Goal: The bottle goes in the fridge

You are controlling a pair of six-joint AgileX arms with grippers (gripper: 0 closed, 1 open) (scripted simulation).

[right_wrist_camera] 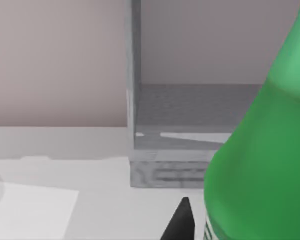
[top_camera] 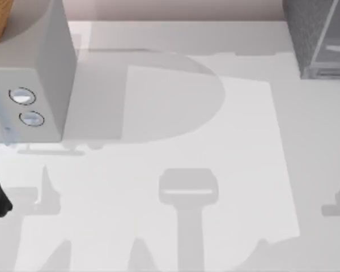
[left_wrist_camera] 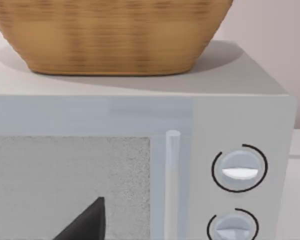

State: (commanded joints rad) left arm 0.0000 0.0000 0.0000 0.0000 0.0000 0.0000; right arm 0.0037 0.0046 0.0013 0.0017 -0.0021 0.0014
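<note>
Bottle: I see the green bottle (right_wrist_camera: 262,150) close up in my right wrist view, upright, its whitish label just showing low on the body; it stands in front of the fridge, near its open front.
Fridge: the dark-grey speckled fridge (top_camera: 317,37) sits at the table's far right corner in the top view; from the right wrist I look into its open compartment, grey floor and light frame edge visible.
Right gripper: one dark fingertip (right_wrist_camera: 180,222) shows just beside the bottle; I cannot tell whether the pincer grips it.
Left gripper: a dark fingertip (left_wrist_camera: 87,222) shows before the dial box's speckled door; spread not readable.
Dial box: the light-grey box (top_camera: 39,73) with two round dials stands far left; a wicker basket (left_wrist_camera: 110,35) rests on top.
Table: white table (top_camera: 175,170).
</note>
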